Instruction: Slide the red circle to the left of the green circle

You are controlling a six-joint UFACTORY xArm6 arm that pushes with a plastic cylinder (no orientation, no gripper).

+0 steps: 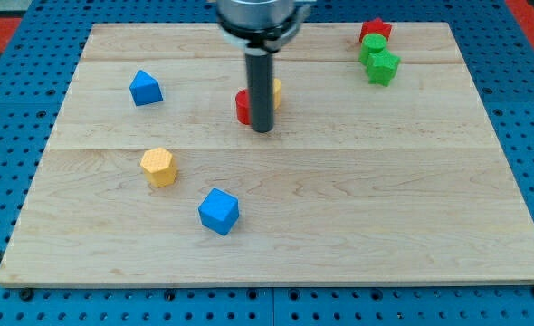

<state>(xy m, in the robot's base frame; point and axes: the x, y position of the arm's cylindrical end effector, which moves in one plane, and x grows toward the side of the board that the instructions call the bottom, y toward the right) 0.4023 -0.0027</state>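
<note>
1. No fingers on this arm, so there is nothing to be wide, narrow or holding; my tip [262, 129] is a bare rod end resting on the worktop [339, 217], touching or just beside the red circle [243, 107] on that block's right-hand side in the view.
2. The red circle sits well apart from the green circle [372, 44], down and toward the view's left of it.
3. Risk: the tip stands on the wrong side. Pushing from here would likely drive the red circle further from the green circle.
4. Risk: a yellow block [275, 91], shape hidden by the rod, lies just beside the red circle on the green circle's side; it could be shoved along.
5. Risk: the red star [375, 29] and green star [383, 66] touch or crowd the green circle; overshoot could knock all three.
</note>
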